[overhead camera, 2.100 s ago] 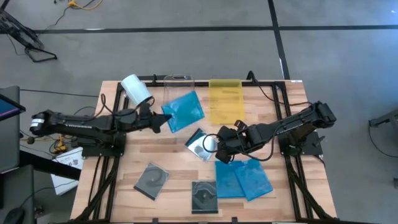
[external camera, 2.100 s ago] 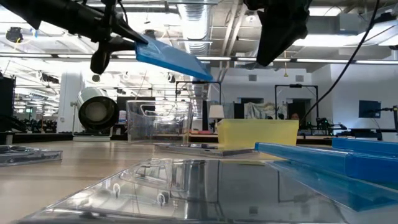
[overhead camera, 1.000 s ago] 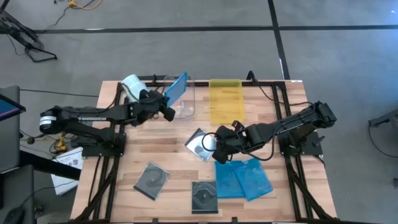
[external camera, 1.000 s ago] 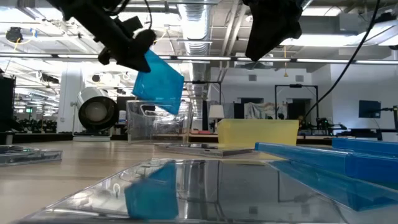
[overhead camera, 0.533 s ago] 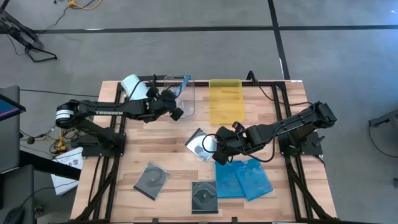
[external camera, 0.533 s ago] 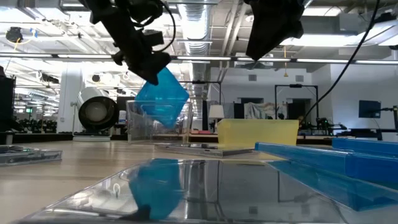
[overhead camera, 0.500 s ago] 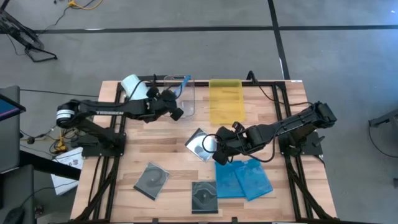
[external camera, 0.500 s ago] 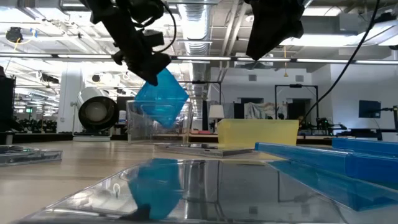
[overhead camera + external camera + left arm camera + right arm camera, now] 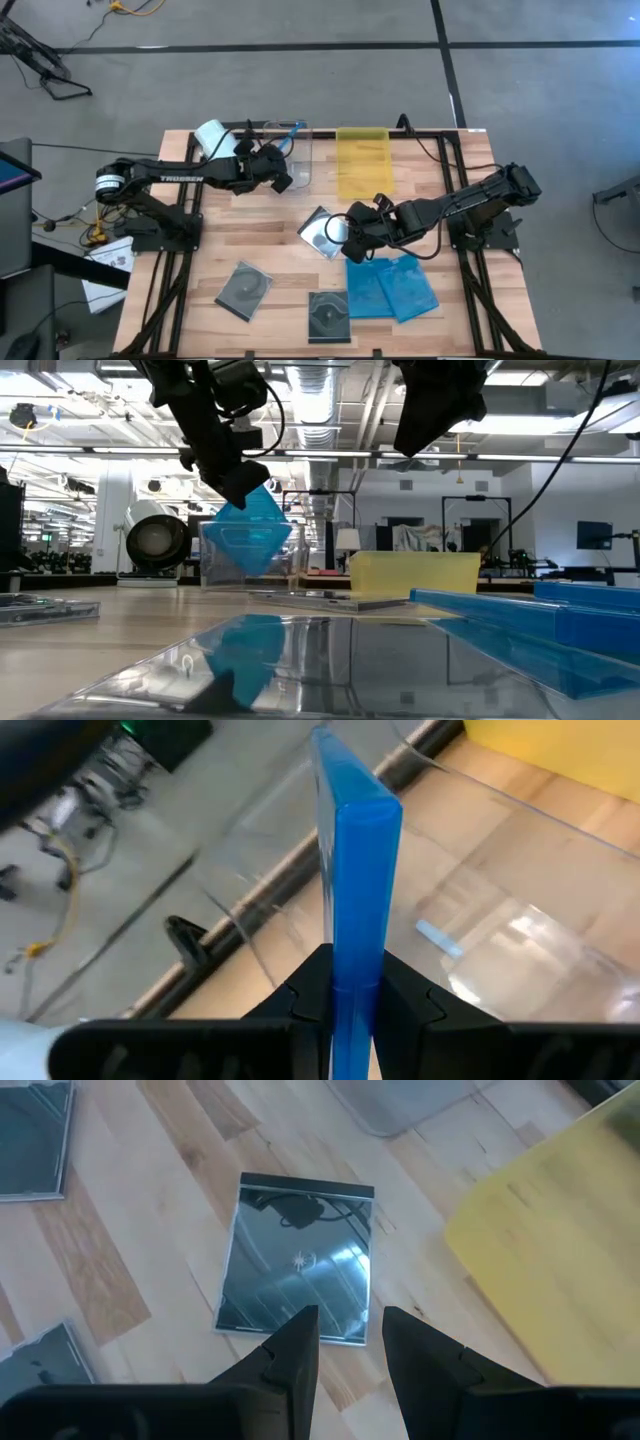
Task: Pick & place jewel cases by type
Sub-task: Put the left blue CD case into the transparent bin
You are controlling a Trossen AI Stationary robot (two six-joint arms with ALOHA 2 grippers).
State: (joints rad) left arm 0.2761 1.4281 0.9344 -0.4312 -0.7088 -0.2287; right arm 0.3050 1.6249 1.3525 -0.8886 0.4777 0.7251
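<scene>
A wooden surface [image 9: 270, 225] seen from above, with two dark robot arms reaching in from either side. The left gripper [image 9: 283, 158] is at the far side of the surface, pinching a translucent blue jewel case [image 9: 352, 870] by one edge and holding it on edge, over the open top of a clear rectangular tray [image 9: 298, 170]. In the low view the blue jewel case [image 9: 246, 532] hangs corner-down, its lower part inside the clear tray's walls; whether it touches the tray floor cannot be told. Just beside the clear tray, to its right, lies a yellow tray [image 9: 362, 162]. A white cylindrical roll [image 9: 216, 141] sits at the far left corner.

The right gripper [image 9: 349, 1348] hovers above the middle of the surface, its fingers a little apart and holding nothing, over a clear jewel case with a disc showing [image 9: 322, 232], which lies flat on the wood. Two more blue jewel cases [image 9: 392, 288] lie flat side by side near the front right. Two dark grey jewel cases lie at the front: one [image 9: 244, 289] towards the left, one [image 9: 328, 315] at the centre.
</scene>
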